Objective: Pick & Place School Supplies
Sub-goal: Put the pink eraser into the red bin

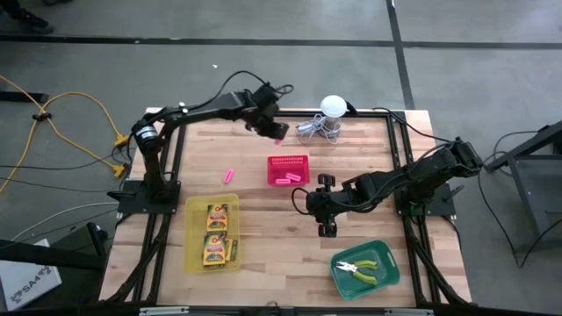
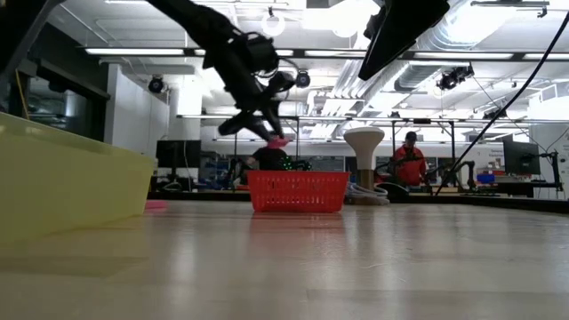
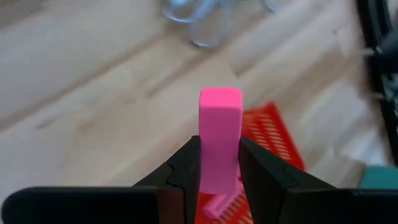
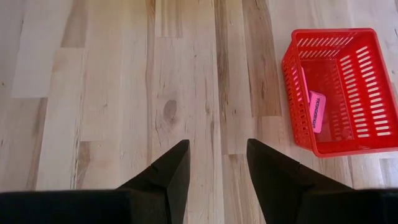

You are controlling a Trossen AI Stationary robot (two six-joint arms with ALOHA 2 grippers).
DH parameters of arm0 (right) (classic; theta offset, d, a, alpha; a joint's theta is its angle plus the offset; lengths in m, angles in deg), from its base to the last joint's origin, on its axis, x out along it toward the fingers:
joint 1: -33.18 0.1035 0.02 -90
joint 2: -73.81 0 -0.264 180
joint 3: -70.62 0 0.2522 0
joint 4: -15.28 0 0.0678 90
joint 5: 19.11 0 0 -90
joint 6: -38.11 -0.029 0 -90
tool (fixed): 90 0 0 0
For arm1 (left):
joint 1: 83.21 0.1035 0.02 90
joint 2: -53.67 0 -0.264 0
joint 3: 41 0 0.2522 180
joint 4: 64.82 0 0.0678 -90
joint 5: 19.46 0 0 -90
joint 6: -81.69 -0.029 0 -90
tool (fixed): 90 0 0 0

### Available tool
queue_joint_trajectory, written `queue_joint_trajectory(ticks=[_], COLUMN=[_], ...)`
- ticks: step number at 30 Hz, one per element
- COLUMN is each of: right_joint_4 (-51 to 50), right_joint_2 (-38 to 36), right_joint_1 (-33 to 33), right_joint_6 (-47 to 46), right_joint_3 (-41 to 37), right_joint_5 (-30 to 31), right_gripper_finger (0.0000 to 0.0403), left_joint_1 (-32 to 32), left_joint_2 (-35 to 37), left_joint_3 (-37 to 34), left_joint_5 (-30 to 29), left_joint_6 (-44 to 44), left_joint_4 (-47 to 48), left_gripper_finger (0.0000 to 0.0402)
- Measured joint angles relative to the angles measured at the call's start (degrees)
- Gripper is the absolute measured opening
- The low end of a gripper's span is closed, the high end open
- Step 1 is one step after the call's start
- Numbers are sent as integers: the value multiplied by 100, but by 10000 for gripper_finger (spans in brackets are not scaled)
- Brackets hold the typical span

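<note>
— How many pink erasers do you count?

— You have four showing. One small pink eraser block (image 3: 219, 140) is pinched between the fingers of your left gripper (image 1: 272, 129), held in the air above the table's far side, just beyond the red slotted plastic basket (image 1: 288, 161). Two pink erasers (image 1: 289, 179) lie inside that basket. A fourth pink eraser (image 1: 230, 175) lies loose on the pale wooden table (image 1: 263, 246), left of the basket.

— And the crayons?

— At least three yellow-and-green crayon boxes (image 1: 216, 234) lie in the translucent yellow tray (image 1: 191, 254) on your left.

— Pliers?

— One pair of pliers with yellow-green handles (image 1: 363, 267), lying in the green tray (image 1: 390, 274) at the near right.

— Where is your right arm?

— Your right gripper (image 1: 326, 204) hangs over bare wood between the red basket and the green tray, its two dark fingers (image 4: 168, 177) spread apart, holding nothing.

— Anything else on the table?

— One white-topped lamp with a coiled cord at the far edge.
</note>
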Motion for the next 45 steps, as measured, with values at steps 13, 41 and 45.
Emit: queue_joint_trajectory(ticks=[13,41,45], right_joint_4=[27,213,200], right_joint_2=[0,0,0], right_joint_1=[0,-1,-2], right_joint_6=[0,-22,-22], right_joint_3=[0,0,0], right_joint_5=[0,-2,-1], right_gripper_finger=[149,149,149], left_joint_1=[-1254,-1828,-1817], left_joint_2=[-2,-608,-842], left_joint_3=[0,-17,-15], left_joint_5=[-181,-1463,-1464], left_joint_6=[-300,-385,-385], left_joint_4=[-85,108,126], left_gripper_finger=[96,96,96])
